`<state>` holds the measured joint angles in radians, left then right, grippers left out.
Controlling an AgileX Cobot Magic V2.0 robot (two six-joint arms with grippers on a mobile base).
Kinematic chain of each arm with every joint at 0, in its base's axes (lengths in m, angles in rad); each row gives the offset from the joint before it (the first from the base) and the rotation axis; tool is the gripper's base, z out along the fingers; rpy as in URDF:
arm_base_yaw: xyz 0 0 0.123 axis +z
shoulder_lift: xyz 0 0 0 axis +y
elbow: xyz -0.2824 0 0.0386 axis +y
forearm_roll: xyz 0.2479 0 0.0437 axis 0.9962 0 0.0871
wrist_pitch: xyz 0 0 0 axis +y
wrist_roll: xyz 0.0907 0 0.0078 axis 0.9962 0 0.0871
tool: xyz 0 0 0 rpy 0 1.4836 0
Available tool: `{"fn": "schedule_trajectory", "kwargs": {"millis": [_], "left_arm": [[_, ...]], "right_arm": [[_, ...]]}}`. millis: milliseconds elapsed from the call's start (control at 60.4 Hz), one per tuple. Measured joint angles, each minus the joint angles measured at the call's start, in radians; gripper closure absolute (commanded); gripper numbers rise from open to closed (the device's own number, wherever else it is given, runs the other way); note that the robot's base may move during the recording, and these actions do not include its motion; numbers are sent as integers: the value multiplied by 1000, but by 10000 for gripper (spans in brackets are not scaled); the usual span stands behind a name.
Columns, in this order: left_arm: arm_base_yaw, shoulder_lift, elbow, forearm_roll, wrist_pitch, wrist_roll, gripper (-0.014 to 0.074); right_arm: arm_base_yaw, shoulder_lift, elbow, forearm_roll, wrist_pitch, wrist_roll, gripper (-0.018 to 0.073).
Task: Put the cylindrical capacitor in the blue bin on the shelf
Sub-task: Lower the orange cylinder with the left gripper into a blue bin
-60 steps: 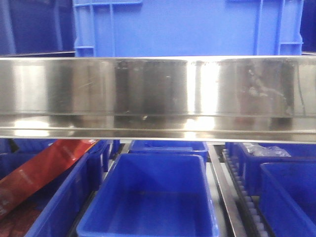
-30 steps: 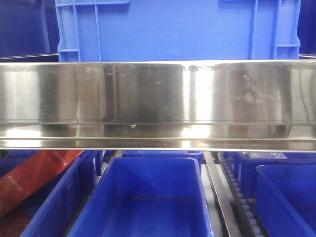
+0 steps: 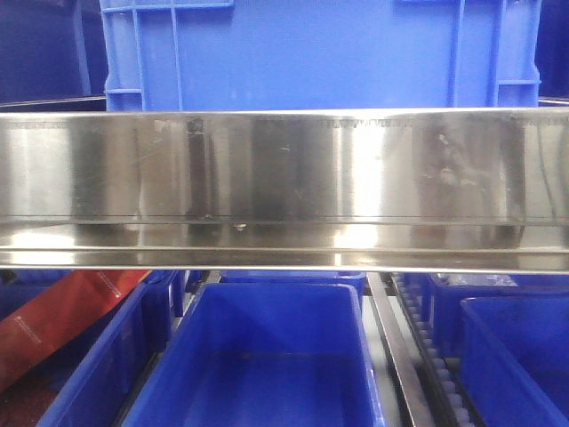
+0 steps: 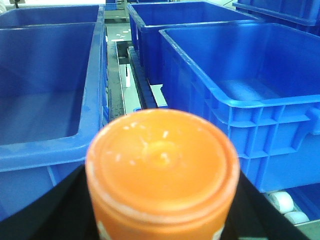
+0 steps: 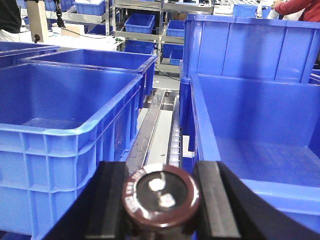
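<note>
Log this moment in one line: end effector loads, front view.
left end effector: grips orange cylinder | right end effector: grips dark brown cylindrical capacitor | front: shiny stainless-steel shelf beam above blue plastic bin

Our right tool [image 5: 161, 201] points forward, its two black fingers [image 5: 112, 200] pressed against either side of a brown capacitor [image 5: 161, 190] that stands between them. Our left tool [image 4: 160, 220] also points forward, its black fingers [image 4: 55, 212] clasping an orange cylinder [image 4: 160, 160] from both sides.
</note>
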<state>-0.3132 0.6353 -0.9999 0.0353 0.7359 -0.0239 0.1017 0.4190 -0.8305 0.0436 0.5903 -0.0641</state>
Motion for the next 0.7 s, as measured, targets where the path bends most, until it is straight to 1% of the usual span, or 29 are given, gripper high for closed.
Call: {"fn": "schedule_trajectory", "kwargs": {"millis": [613, 695], "left_arm": [[0, 2, 0, -2, 0, 0, 707], [0, 30, -19, 0, 1, 30, 707]], "right_arm": [[0, 0, 0, 0, 0, 0, 712], [0, 0, 0, 0, 0, 0, 712]]}}
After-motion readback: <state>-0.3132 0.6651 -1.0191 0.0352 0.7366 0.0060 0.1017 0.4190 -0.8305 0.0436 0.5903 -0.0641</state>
